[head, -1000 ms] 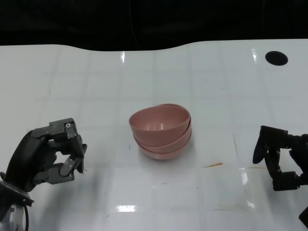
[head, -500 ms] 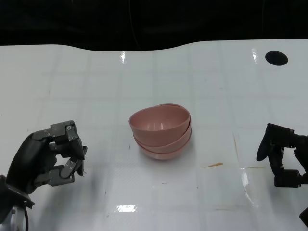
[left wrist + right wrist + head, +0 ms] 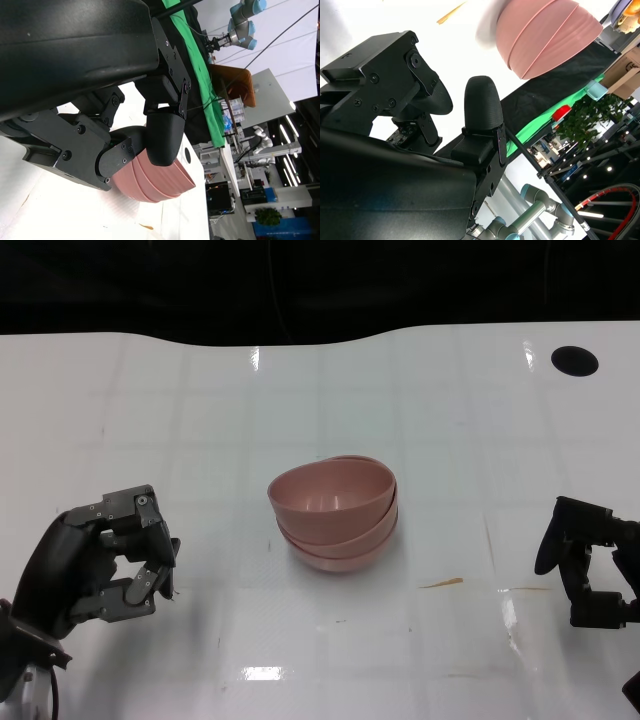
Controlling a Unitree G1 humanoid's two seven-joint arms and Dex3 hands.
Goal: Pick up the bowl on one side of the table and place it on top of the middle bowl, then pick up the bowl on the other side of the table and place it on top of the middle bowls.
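Note:
A stack of pink bowls (image 3: 335, 515) stands in the middle of the white table (image 3: 200, 420), the top bowl tilted slightly. My left hand (image 3: 100, 565) sits at the lower left, well apart from the stack, with its fingers curled in and nothing in them. At the lower right, my right hand (image 3: 590, 565) hovers with its fingers apart and holds nothing. The left wrist view shows the curled fingers (image 3: 162, 135) in front of the bowls (image 3: 155, 180). Seen from the right wrist, a raised finger (image 3: 482, 105) stands clear of the stack (image 3: 545, 35).
A small orange streak (image 3: 441, 583) lies on the table between the stack and my right hand. A round black hole (image 3: 574, 361) sits at the far right. The table's back edge (image 3: 300, 340) meets a dark background.
My right hand has barely moved. My left hand and the bowls have stayed almost still.

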